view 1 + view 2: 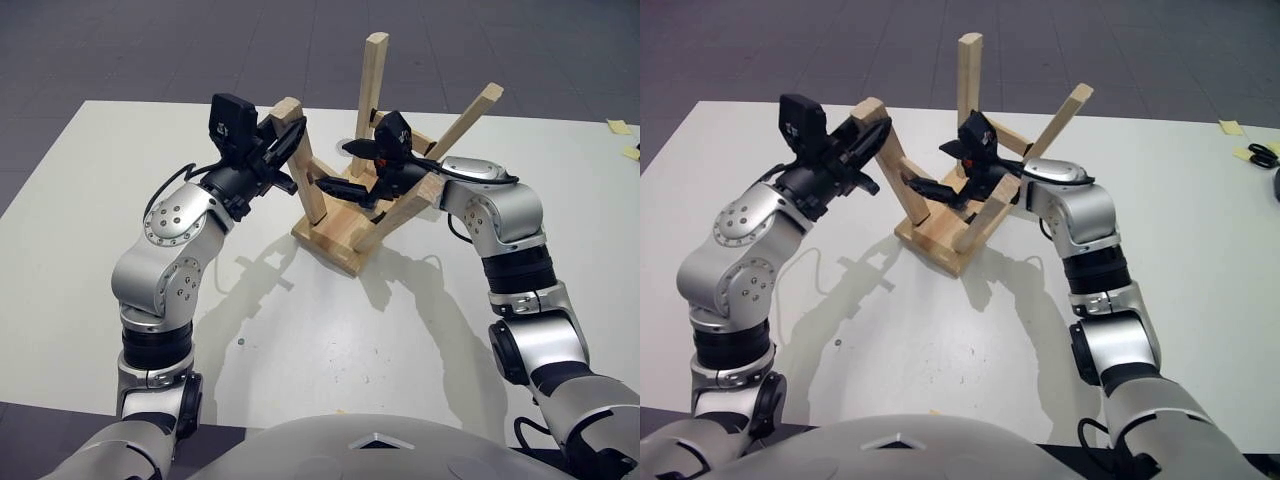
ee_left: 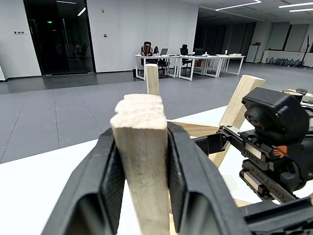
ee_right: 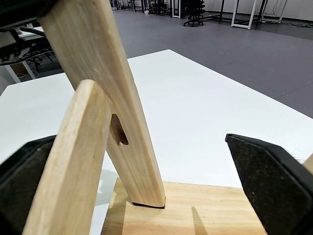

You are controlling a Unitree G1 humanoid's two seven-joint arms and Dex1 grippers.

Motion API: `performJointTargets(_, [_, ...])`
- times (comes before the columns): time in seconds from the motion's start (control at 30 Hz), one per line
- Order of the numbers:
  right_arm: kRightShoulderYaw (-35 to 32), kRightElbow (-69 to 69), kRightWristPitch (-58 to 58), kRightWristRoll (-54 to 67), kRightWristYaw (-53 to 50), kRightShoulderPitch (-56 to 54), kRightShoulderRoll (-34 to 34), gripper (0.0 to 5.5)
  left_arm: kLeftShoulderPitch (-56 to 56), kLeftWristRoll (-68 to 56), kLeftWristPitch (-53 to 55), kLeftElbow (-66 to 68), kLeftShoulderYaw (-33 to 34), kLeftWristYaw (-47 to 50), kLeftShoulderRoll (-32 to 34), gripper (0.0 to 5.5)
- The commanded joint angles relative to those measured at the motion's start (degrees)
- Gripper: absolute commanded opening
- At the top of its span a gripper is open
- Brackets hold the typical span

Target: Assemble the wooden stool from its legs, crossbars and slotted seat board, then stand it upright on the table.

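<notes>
The wooden stool stands upside down on the white table (image 1: 120,180), its seat board (image 1: 338,246) lowest and its legs pointing up. My left gripper (image 1: 286,128) is shut on the top end of the nearest left leg (image 2: 142,147). My right gripper (image 1: 341,168) is open among the legs, its fingers (image 3: 266,176) spread wide to either side of a crossbar just above the seat board (image 3: 195,210). The crossbar (image 3: 73,166) lies close by one finger. Other legs (image 1: 374,85) rise at the back and right (image 1: 468,118).
Yellow paper scraps (image 1: 620,127) and a pair of scissors (image 1: 1262,153) lie near the table's far right edge. Open table surface (image 1: 330,350) stretches between the stool and the near edge. Dark floor lies beyond the far edge.
</notes>
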Motion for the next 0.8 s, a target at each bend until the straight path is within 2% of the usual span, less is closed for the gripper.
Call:
performJointTargets(0.03, [-0.2, -1.1, 0.9, -0.9, -1.2, 1.8, -0.6, 5.40, -0.5, 2.9, -2.8, 0.1, 3.2, 3.7, -0.8, 1.02])
performJointTargets(0.23, [-0.3, -2.0, 0.7, -0.7, -1.5, 2.2, 0.0, 5.40, -2.8, 0.9, -4.7, -1.5, 7.8, 7.1, -5.3, 1.02])
performJointTargets(0.37, [-1.9, -2.0, 0.6, 0.7, -2.4, 1.9, 1.1, 5.40, -4.6, -4.3, -0.2, -3.0, 9.6, 7.7, -7.7, 1.02])
performJointTargets(0.47, [-3.5, -2.0, 0.9, 1.9, -3.4, 1.8, 1.9, 5.40, -3.7, -3.4, -1.9, -4.3, 6.4, 3.5, -5.6, 1.03])
performJointTargets(0.63, [-8.0, -3.3, 2.4, 5.8, -4.8, 2.2, 3.0, 5.40, 0.0, 4.5, -8.1, -5.8, -2.8, -5.7, 1.6, 1.02])
performJointTargets(0.8, [-15.2, -6.5, 7.2, 14.2, -5.3, 3.5, 3.8, 5.40, 0.9, 10.5, -11.9, -2.0, -3.0, -3.1, 2.0, 1.02])
